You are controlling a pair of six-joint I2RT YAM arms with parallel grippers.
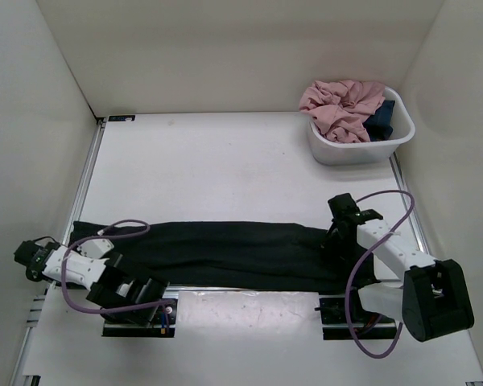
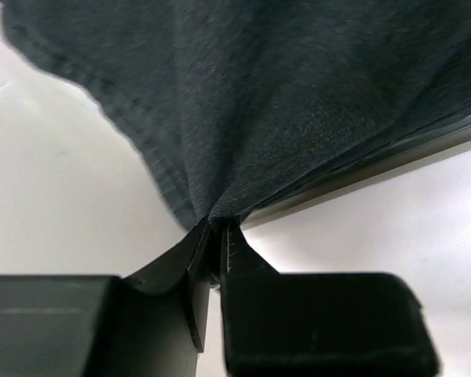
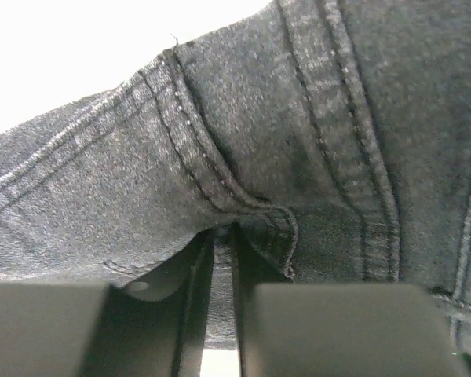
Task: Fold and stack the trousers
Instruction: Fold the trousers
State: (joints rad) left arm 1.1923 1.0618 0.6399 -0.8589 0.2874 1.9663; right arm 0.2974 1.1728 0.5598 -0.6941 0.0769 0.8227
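The black trousers lie stretched left to right across the near part of the table, folded lengthwise into a long band. My left gripper is at their left end, shut on a pinch of the leg fabric; the cloth fans away from its fingertips. At the right end my right gripper is shut on the stitched waist part, with a fold of seamed cloth caught between its fingers.
A white basket stands at the back right, holding a crumpled pink garment and a dark blue one. White walls close in the table on three sides. Purple cables loop beside both arms.
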